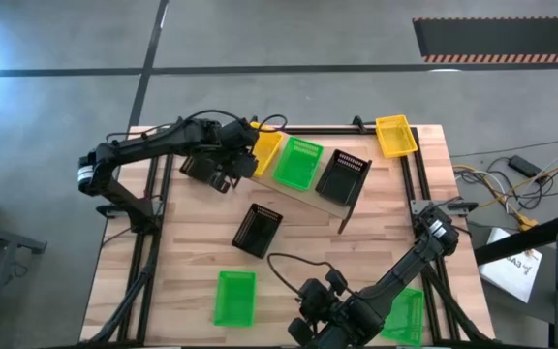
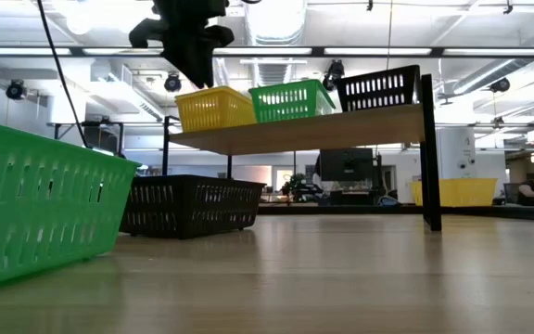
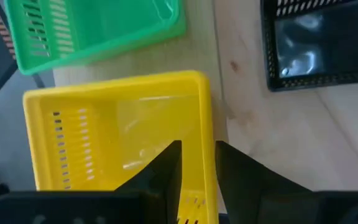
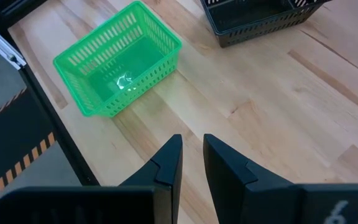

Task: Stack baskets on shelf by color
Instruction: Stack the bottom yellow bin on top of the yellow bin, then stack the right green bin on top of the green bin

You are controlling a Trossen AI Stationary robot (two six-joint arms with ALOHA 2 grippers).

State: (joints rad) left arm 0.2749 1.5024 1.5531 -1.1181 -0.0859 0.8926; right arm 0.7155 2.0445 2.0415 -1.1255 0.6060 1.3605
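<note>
I see the shelf [image 2: 341, 127] carrying a yellow basket [image 2: 213, 109], a green basket [image 2: 292, 100] and a black basket [image 2: 378, 89] side by side, a dark gripper [image 2: 185, 37] hanging above the yellow one. Another black basket [image 2: 191, 204] sits on the desk [image 2: 360, 278] beneath.

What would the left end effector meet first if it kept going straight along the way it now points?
Most likely the side wall of the yellow basket on the shelf: the left end effector sits over it, fingers astride that wall with a narrow gap. Depth is unclear.

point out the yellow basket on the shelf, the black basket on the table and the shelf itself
yellow basket on the shelf [image 2: 213, 109], low view, its slatted front wall
black basket on the table [image 1: 257, 230], high view, its inner floor
shelf [image 2: 341, 127], low view, front edge of the plank
</note>
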